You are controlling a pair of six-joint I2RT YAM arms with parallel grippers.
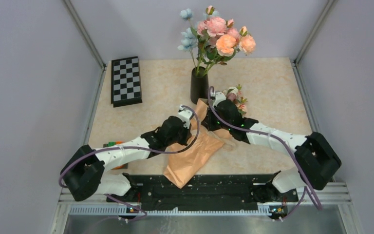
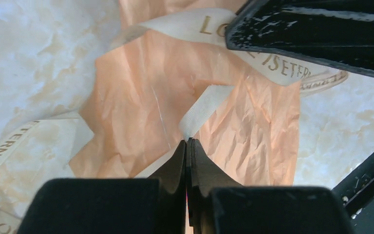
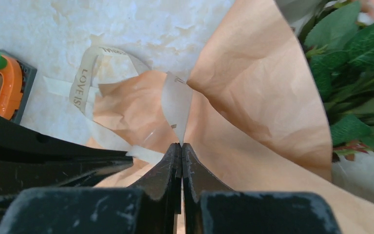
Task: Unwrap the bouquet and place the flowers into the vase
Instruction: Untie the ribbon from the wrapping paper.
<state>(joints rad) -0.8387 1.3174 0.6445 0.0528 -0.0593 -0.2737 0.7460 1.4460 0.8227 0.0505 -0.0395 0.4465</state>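
Observation:
The bouquet lies on the table in its peach-orange paper cone [image 1: 190,156]. Its flowers [image 1: 236,96] point to the far right, and green leaves [image 3: 355,63] show in the right wrist view. A cream ribbon [image 2: 253,53] printed with gold letters loops loosely over the paper. My left gripper [image 2: 189,141] is shut on one strip of this ribbon. My right gripper [image 3: 181,144] is shut on another strip of the ribbon [image 3: 177,105]. Both grippers meet over the cone's upper part, close together. The black vase [image 1: 199,87] stands just behind them.
The vase holds a taller pink, orange and pale-blue bunch [image 1: 219,39]. A chessboard [image 1: 125,81] lies at the far left. An orange and green toy block [image 3: 2,85] sits near the left arm. Grey walls enclose the table on three sides.

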